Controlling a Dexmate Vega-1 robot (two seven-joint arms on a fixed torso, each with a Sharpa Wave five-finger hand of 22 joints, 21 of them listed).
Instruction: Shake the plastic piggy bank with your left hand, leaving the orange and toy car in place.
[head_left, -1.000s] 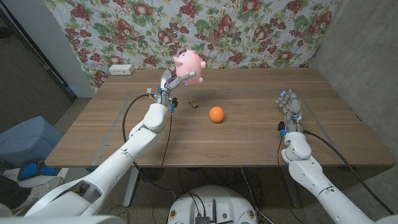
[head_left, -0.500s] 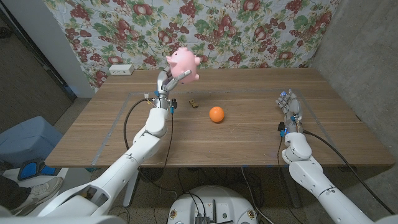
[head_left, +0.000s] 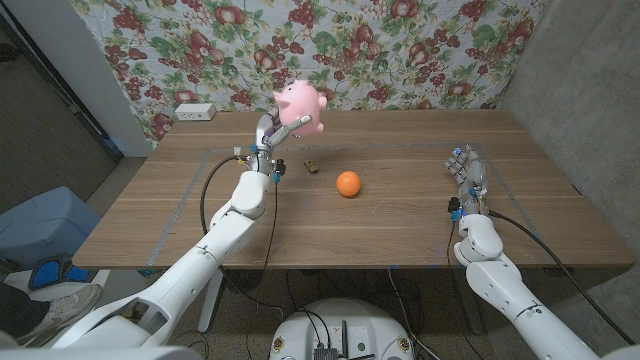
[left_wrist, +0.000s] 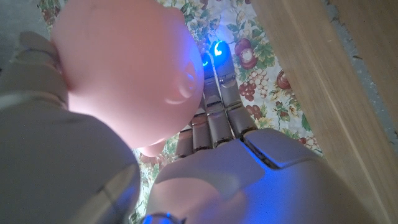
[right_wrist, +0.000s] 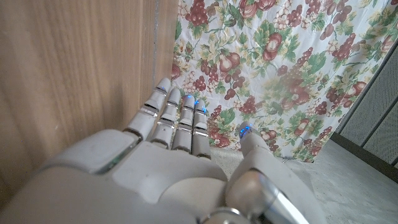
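Note:
My left hand (head_left: 269, 135) holds the pink plastic piggy bank (head_left: 300, 106) up in the air above the far left part of the wooden table (head_left: 400, 215). In the left wrist view the pig's pink body (left_wrist: 130, 71) fills the space against my left hand (left_wrist: 214, 162). The orange (head_left: 347, 183) lies on the table in the middle. The small dark toy car (head_left: 312, 165) sits just behind and left of the orange. My right hand (head_left: 465, 168) stands near the table's right side with straight fingers (right_wrist: 177, 121), holding nothing.
A floral cloth (head_left: 400, 50) hangs behind the table. A white power strip (head_left: 194, 111) lies at the table's far left corner. A blue bin (head_left: 45, 225) stands on the floor to the left.
The piggy bank swung left and up in my left hand, then back right and slightly down. Orange, toy car and right hand have stayed put.

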